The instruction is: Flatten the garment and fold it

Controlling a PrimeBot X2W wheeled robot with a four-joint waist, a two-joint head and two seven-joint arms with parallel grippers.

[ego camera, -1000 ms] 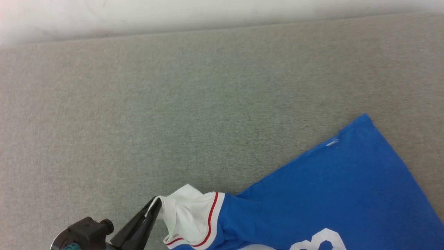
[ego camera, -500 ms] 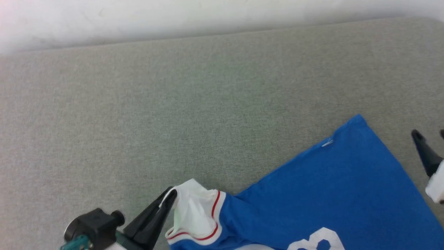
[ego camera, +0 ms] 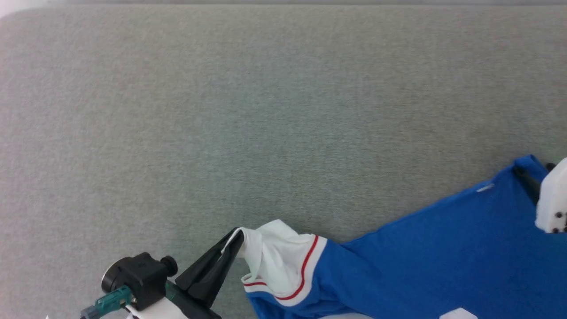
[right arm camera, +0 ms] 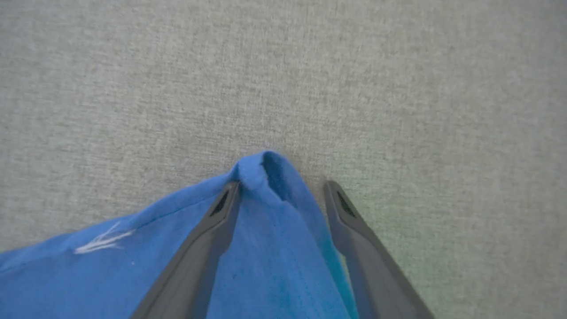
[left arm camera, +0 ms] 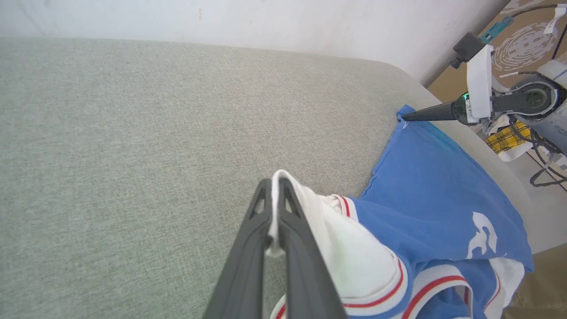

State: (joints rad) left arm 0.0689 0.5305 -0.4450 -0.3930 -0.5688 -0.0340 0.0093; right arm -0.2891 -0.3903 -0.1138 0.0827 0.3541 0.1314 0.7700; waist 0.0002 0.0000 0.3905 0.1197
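The garment (ego camera: 421, 257) is lying at the near right of the grey padded surface (ego camera: 266, 110), its blue body spreading out towards the right edge while one white sleeve (ego camera: 279, 252) is bunching up on the left. The left gripper (ego camera: 237, 235) is pinching that sleeve's hem tight between its closed fingers, and the cloth is standing up in a crumpled loop rather than lying flat. Over on the far right, the right gripper (right arm camera: 283, 186) is holding its fingers wide apart, straddling the blue hem corner (right arm camera: 257, 166). One finger is touching the fabric, but nothing is being gripped there.

To my eye, that far corner is the weak point. It is humping up between the open fingers, so if they are closing carelessly they may be catching only one layer, or a thick fold that will be slipping out under tension. If the left arm is pulling while the right has no hold, the whole shirt will be dragging leftwards and wrinkling instead of stretching flat. In the left wrist view the shirt's near side is sitting close to the surface's right edge, so a loose pull could also be sending it sliding off.
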